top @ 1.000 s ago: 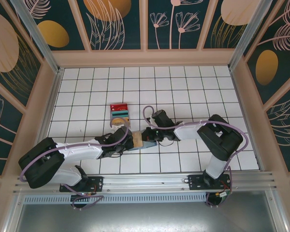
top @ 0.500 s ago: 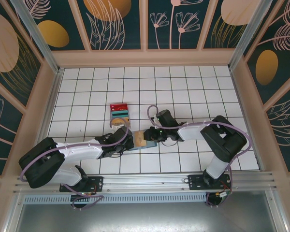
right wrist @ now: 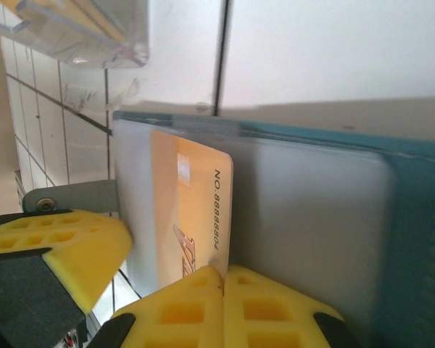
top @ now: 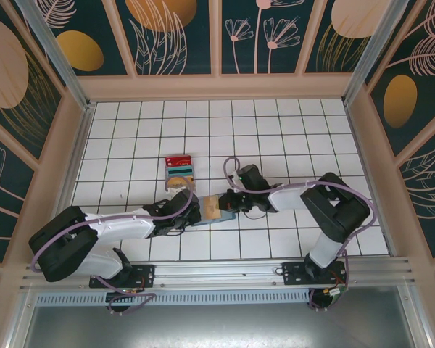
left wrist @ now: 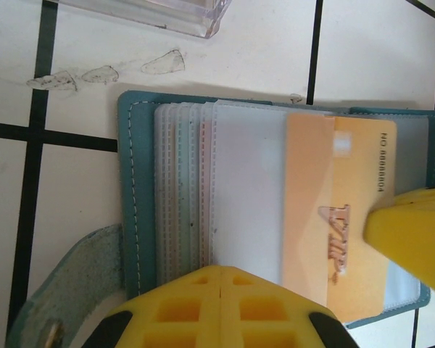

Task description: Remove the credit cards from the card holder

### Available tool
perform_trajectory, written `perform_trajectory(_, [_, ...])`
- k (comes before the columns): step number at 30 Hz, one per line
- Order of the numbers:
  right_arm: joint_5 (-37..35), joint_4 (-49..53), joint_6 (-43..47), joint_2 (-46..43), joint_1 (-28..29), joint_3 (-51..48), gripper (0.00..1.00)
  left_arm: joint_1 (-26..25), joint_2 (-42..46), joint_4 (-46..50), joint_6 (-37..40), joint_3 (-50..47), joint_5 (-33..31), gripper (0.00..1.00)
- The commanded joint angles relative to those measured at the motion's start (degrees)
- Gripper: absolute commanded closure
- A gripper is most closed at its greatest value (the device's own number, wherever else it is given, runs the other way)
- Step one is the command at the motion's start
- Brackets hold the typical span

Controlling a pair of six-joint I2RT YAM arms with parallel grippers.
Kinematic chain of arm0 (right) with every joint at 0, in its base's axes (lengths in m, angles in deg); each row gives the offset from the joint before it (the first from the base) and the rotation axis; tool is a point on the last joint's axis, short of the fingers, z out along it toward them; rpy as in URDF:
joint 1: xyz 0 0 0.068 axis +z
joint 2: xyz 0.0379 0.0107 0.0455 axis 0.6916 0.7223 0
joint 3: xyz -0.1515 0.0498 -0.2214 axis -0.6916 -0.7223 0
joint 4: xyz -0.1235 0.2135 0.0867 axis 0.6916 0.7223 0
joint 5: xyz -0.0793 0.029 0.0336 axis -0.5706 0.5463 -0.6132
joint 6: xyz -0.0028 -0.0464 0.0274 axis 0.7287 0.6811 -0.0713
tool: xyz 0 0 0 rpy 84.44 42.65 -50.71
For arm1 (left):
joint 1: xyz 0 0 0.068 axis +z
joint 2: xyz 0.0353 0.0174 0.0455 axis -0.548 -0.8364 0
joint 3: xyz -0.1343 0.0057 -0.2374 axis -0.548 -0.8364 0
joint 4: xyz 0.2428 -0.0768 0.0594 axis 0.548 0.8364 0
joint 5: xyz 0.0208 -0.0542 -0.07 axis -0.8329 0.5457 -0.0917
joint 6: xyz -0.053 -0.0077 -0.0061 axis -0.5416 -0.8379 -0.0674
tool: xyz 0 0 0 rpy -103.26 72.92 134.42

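Note:
The slate-blue card holder [left wrist: 138, 181] lies open on the tiles, its clear sleeves fanned. A tan credit card [left wrist: 348, 210] sticks halfway out of one sleeve. My right gripper [right wrist: 223, 272] is shut on that tan card's [right wrist: 192, 210] near edge, over the holder [right wrist: 319, 217]. My left gripper [left wrist: 225, 274] is shut, its tip pressing on the sleeves. In the top view both grippers meet at the holder [top: 222, 216]: the left gripper [top: 197, 210] from the left, the right gripper [top: 226, 206] from the right, with the tan card [top: 212, 209] between them.
A clear tray [top: 180, 172] sits just behind the holder with a red card [top: 178, 159] and a teal card [top: 181, 171] in it; its corner [left wrist: 145, 11] appears close to the holder's top edge. Wooden walls ring the white tiled floor [top: 290, 130].
My right wrist has drawn a little to the right, and the tan card has slid slightly right with it. The left arm has stayed put.

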Motion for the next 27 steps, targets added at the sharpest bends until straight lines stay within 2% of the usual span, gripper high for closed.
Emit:
perform_trajectory(1, [-1.73,4.5,2.47,-3.44,-3.01,-3.06,1.0,0.18,-1.6,4.09,0.86,-0.15,-0.31,1.0])
perform_trajectory(8, [0.23,8.19,5.94,-12.27,-7.73,-4.29,1.0,0.15,0.13,3.18,1.27,2.07,1.01,1.0])
perform_trajectory(9, [0.38,9.04,6.55,-13.53,-8.13,-3.8,1.0,0.16,0.8,3.04,1.32,2.72,1.23,0.96])
perform_trajectory(10, [0.48,9.68,7.0,-14.46,-8.2,-3.28,1.0,0.13,1.32,2.99,1.23,3.44,1.27,0.87])
perform_trajectory(13, [0.79,11.24,8.02,-17.17,-8.23,-1.79,1.0,0.2,3.79,1.87,1.13,5.4,1.45,0.71])
perform_trajectory(14, [1.12,11.33,7.96,-18.0,-10.07,-1.43,1.0,0.41,4.59,1.07,0.89,5.94,1.78,0.66])
perform_trajectory(22, [6.74,7.4,5.23,-21.75,-12.42,1.03,1.0,6.24,10.01,-9.58,-2.73,5.0,10.36,0.62])
perform_trajectory(27, [13.06,-0.33,0.56,-21.98,-12.9,1.74,1.0,8.75,11.27,-16.68,-5.27,3.51,14.66,0.62])
